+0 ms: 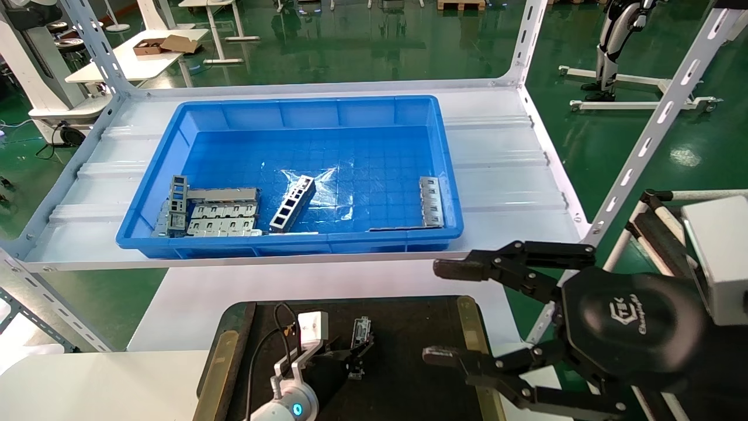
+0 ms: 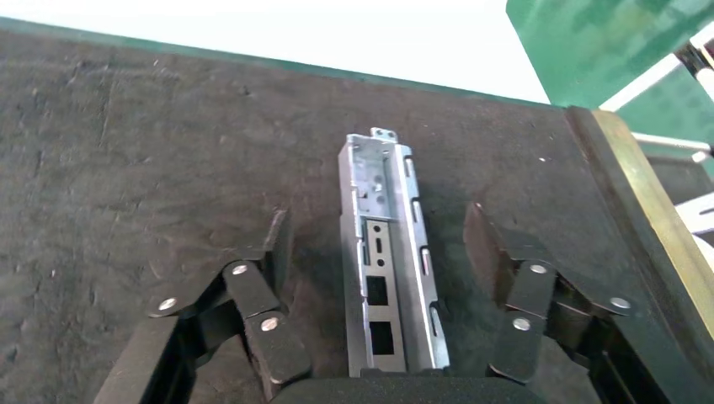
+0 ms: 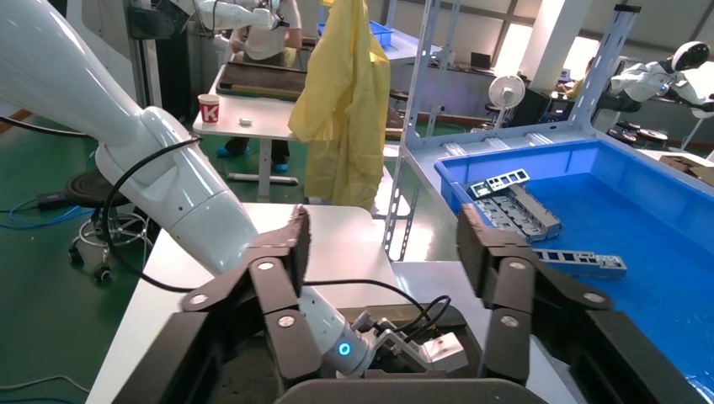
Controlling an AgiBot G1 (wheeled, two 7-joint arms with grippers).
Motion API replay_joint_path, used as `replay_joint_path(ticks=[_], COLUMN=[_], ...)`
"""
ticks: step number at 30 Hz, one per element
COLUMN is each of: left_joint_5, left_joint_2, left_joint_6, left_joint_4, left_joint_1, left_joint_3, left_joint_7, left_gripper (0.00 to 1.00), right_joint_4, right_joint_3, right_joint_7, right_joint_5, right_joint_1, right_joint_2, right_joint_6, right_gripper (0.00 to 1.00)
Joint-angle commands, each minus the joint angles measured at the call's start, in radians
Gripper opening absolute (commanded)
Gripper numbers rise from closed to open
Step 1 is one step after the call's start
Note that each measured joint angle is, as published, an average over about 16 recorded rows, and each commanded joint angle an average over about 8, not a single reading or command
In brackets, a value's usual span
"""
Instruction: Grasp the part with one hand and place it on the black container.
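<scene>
The part (image 1: 360, 335) is a slim grey metal channel lying on the felt surface of the black container (image 1: 409, 345). In the left wrist view the part (image 2: 389, 261) lies lengthwise between the fingers, on the container (image 2: 126, 168). My left gripper (image 1: 349, 355) is low over the container and open (image 2: 376, 223). Both fingers stand clear of the part's walls, one on each side. My right gripper (image 1: 438, 311) hangs open and empty to the right of the container, fingers wide apart (image 3: 383, 220).
A deep blue bin (image 1: 304, 111) sits on the white shelf behind the container. It holds a pile of grey metal pieces (image 1: 216, 213), a bar with square holes (image 1: 292, 203) and a perforated strip (image 1: 431, 202). White rack posts stand at both sides.
</scene>
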Motion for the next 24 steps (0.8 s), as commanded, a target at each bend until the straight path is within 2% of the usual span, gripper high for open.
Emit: replay_joint_path(ticks=[1, 14, 24], left_joint_5=[0.030, 0.155, 0.160], left_joint_2=[-0.014, -0.202, -0.381], left_joint_6=[0.015, 0.182, 0.367], left_joint_4=[-0.012, -0.231, -0.389], left_joint_1=[-0.002, 0.012, 0.037], left_joint_3=[-0.004, -0.101, -0.211], left_joint_7=[-0.003, -0.012, 0.071], left_gripper=[1.00, 1.00, 1.00], right_joint_4=[0.000, 0.000, 0.000], right_joint_3=[0.000, 0.000, 0.000], right_joint_7=[0.000, 0.000, 0.000], right_joint_5=[0.000, 0.000, 0.000], right_joint_1=[0.000, 0.000, 0.000], right_joint_2=[0.000, 0.000, 0.000], right_joint_6=[0.000, 0.000, 0.000], right_gripper=[1.00, 1.00, 1.00])
